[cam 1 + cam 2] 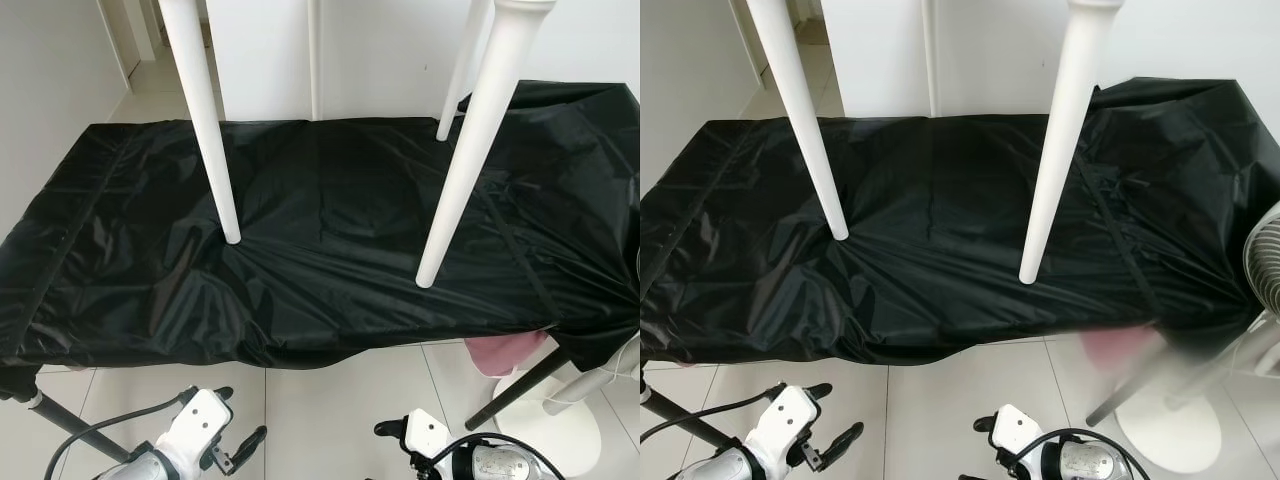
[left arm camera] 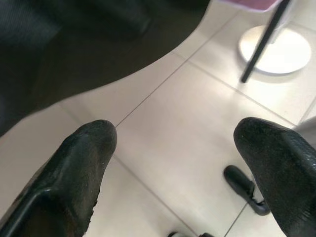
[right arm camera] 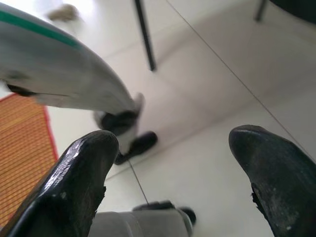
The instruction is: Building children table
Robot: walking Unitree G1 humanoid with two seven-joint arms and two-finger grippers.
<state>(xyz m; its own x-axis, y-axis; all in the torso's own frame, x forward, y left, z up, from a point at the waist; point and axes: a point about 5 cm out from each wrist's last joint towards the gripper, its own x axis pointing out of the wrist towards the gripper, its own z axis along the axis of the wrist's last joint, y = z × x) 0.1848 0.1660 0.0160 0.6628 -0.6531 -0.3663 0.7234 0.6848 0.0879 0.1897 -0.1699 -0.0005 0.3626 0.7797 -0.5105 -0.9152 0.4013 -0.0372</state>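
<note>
**White table legs standing on the black sheet, both grippers low and empty**

Two white tapered table legs are resting their tips on a black plastic sheet [image 1: 330, 210] that is covering a low, wide surface ahead of the robot. The left table leg [image 1: 205, 120] is touching the sheet at about 9 o'clock from the picture's centre, and the right table leg [image 1: 470, 150] is slanting down to a point at about 3 o'clock. One more white leg is showing behind them near 1 o'clock, its upper end cut off by the frame.

The left gripper [image 1: 235, 440] is hanging at 7 o'clock over the pale floor tiles [image 1: 320, 410], well apart from the legs. In the left wrist view its fingers [image 2: 79, 168] are standing wide apart with only tile between them. The right gripper [image 1: 395, 430] is sitting at about 5 o'clock, likewise well short of the sheet; its fingers [image 3: 79, 173] are spread wide and gripping nothing.

At 4 o'clock a white round fan base [image 1: 555, 425] is standing on the floor beside a dark slanted support leg [image 1: 520, 385], with something pink [image 1: 495, 352] peeking from under the sheet's edge
</note>
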